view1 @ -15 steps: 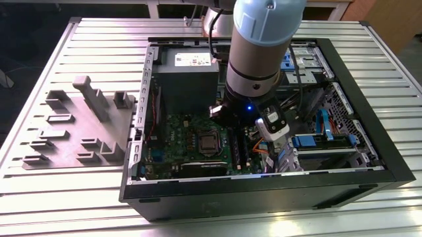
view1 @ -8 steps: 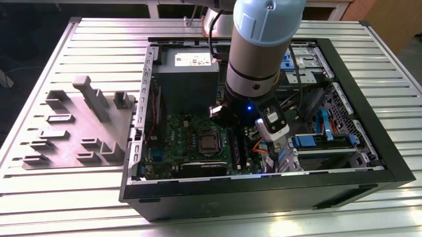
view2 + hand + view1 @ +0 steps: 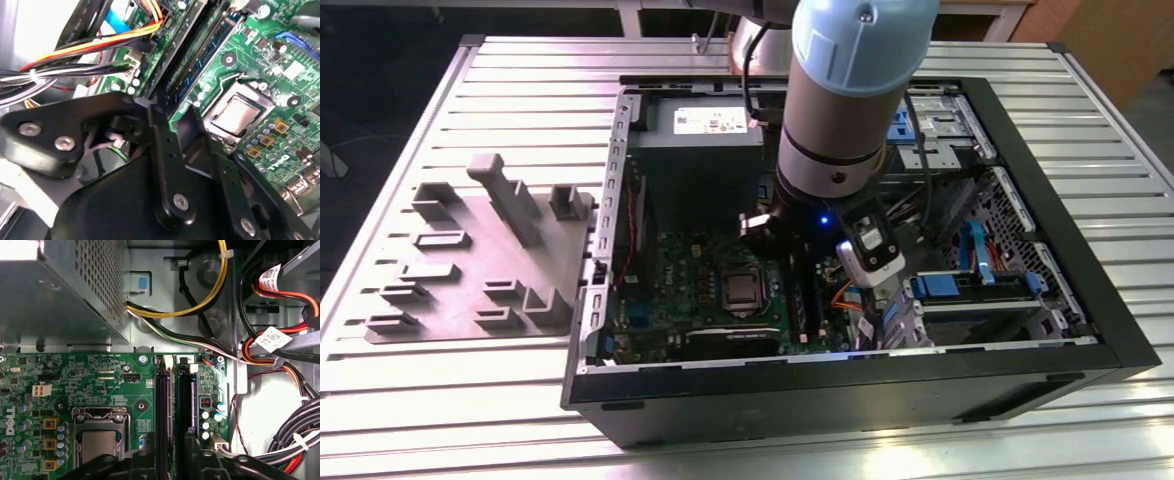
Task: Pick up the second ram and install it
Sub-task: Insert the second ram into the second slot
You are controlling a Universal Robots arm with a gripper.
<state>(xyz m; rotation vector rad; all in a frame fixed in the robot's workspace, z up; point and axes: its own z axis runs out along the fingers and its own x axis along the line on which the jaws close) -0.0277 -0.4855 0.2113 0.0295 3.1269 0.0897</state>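
Slatted table [image 3: 520,80]; pincer [image 3: 177,457] over slotted second ram [image 3: 210,50], white cable tag [image 3: 272,339] near.

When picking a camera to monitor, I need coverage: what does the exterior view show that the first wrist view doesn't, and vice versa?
Exterior view, not first wrist view: the robot arm, the grey parts rack on the slatted table, the black outer case frame.
First wrist view, not exterior view: a looping yellow cable, white cable tags.
Both: green motherboard, processor socket, black memory slots, grey power supply.
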